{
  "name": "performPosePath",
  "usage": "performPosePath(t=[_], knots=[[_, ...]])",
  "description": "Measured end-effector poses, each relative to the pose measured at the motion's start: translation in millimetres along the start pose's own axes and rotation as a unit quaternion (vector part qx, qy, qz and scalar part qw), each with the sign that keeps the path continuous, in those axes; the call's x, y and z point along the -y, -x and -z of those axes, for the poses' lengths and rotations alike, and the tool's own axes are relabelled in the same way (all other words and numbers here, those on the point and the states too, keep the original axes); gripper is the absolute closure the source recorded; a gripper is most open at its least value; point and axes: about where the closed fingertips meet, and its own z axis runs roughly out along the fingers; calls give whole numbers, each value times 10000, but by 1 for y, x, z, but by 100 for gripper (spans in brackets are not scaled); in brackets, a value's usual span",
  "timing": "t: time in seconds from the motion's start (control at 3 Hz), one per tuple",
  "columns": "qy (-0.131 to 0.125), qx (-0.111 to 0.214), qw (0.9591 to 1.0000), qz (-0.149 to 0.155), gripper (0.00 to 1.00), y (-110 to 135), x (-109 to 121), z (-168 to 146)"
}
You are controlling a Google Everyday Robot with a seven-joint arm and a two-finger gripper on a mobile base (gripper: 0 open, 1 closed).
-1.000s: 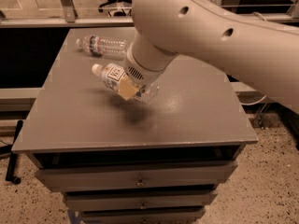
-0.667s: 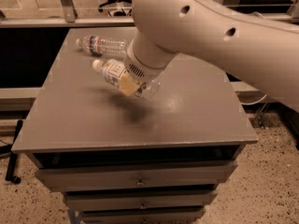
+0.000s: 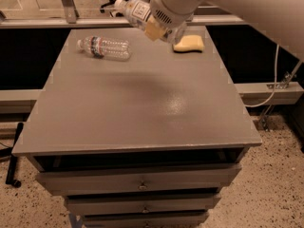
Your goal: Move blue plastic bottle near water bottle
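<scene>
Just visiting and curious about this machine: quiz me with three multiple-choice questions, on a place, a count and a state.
1. Where is the water bottle?
A) far left of the table
B) in a drawer
C) on the floor

2. How many bottles show?
A) one
B) two
C) four

3. The blue bottle is:
A) standing on the table
B) lying on the table
C) held up by the gripper

Answers: 1 A, it lies on its side there. 2 B, one lying, one held. 3 C, the gripper grips it above the table's far edge.
</scene>
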Motion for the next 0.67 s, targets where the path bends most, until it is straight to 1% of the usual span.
performPosePath(t=[0.33, 0.67], knots=[[-292, 242, 9991, 180, 100, 23, 46, -4], [-214, 472, 9974, 494, 100, 48, 87, -51]])
